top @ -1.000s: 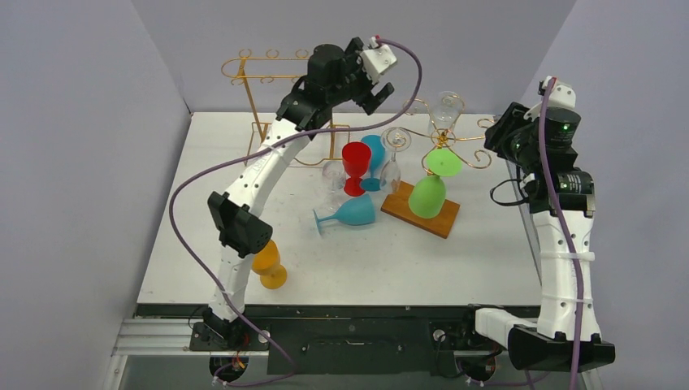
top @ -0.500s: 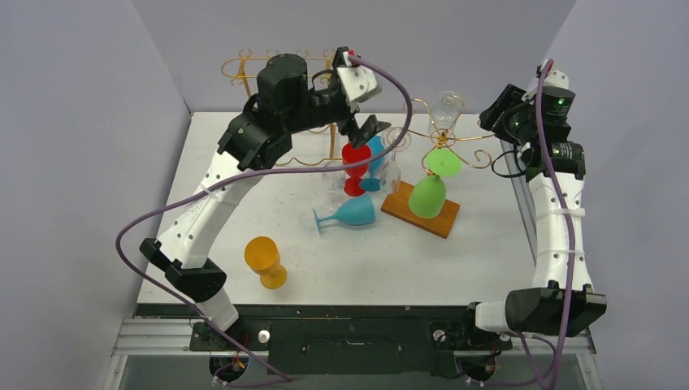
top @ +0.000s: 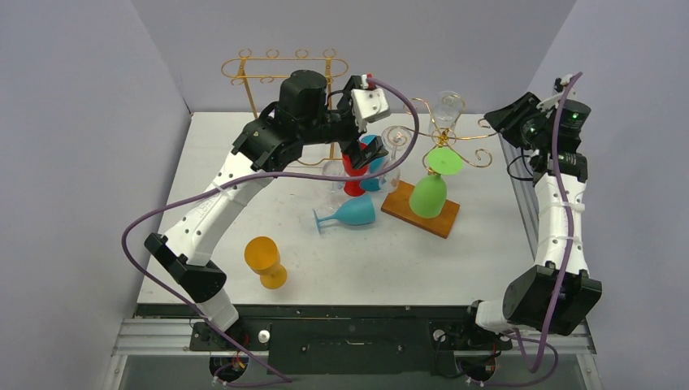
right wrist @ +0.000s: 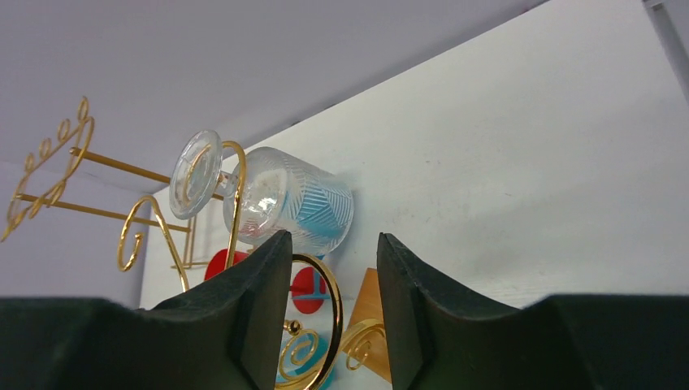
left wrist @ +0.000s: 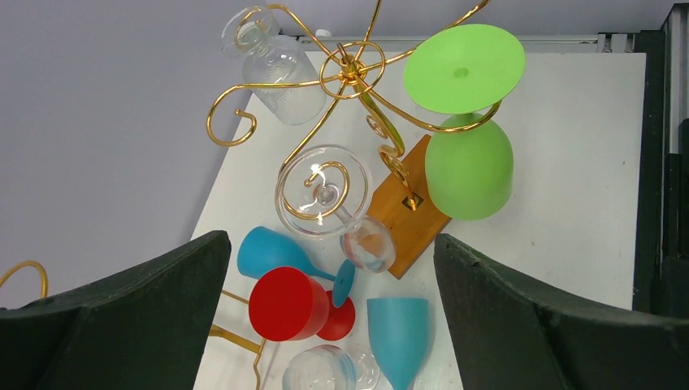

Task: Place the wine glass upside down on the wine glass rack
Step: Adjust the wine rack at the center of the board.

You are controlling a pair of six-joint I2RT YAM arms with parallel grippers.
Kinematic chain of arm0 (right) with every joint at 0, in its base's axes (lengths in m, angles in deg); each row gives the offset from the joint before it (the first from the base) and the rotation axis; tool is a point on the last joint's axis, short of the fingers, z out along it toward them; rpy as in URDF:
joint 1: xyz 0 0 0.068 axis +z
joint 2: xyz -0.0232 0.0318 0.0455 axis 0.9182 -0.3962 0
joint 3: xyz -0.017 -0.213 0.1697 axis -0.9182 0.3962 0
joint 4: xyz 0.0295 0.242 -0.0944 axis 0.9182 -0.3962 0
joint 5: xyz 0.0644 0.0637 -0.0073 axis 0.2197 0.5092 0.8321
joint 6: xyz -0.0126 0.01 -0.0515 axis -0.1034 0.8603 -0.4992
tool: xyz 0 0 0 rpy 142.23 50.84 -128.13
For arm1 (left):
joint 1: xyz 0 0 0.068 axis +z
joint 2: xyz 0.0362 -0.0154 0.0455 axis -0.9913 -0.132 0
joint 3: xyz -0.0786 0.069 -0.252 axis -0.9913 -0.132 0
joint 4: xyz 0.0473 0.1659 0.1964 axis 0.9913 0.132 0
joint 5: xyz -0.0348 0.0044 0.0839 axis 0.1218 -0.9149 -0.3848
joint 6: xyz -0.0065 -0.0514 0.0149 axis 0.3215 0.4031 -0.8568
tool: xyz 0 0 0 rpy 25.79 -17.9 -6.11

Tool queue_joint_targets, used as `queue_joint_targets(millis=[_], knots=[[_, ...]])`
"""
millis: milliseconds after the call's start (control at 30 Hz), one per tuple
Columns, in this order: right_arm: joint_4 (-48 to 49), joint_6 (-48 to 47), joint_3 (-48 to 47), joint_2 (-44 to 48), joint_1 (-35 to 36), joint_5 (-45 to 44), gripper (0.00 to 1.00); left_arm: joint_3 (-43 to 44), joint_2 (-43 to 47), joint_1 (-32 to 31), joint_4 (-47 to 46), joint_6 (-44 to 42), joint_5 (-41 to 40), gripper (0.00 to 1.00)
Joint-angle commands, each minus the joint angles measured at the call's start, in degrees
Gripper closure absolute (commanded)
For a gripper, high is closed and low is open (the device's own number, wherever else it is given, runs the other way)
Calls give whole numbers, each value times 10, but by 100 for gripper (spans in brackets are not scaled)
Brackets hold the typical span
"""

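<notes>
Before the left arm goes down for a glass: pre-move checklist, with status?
1. Left gripper open and empty: ok.
2. Red glass upright, in view between its fingers: ok.
3. Room around the red glass: not ok; a blue glass and a clear glass crowd it.
4. Free hook on the gold rack: ok.
5. Right gripper clear of the rack: cannot tell; a gold loop shows between its fingers.
</notes>
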Motion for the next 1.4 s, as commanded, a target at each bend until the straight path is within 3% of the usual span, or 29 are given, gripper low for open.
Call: queue_joint_targets(millis=[0, 567, 667, 800, 967, 1133, 1367], knots=[[107, 73, 50, 23, -21, 96, 62, -2, 23, 1, 3, -9, -8, 6], [295, 231, 132, 38, -36, 197, 64, -10, 43, 1, 19, -29, -20, 7], [291, 232, 136, 39, -36, 203, 70, -16, 48, 1, 16, -31, -23, 7], [279, 230, 133, 39, -36, 208, 89, -26, 58, 1, 13, -40, -28, 7], [259, 223, 128, 38, -35, 209, 100, -35, 68, 1, 14, -48, -34, 7], [205, 172, 129, 56, -35, 171, 100, -41, 74, 1, 14, -54, -37, 7], [296, 199, 238, 141, -35, 49, 100, -43, 77, 1, 14, -59, -44, 7]])
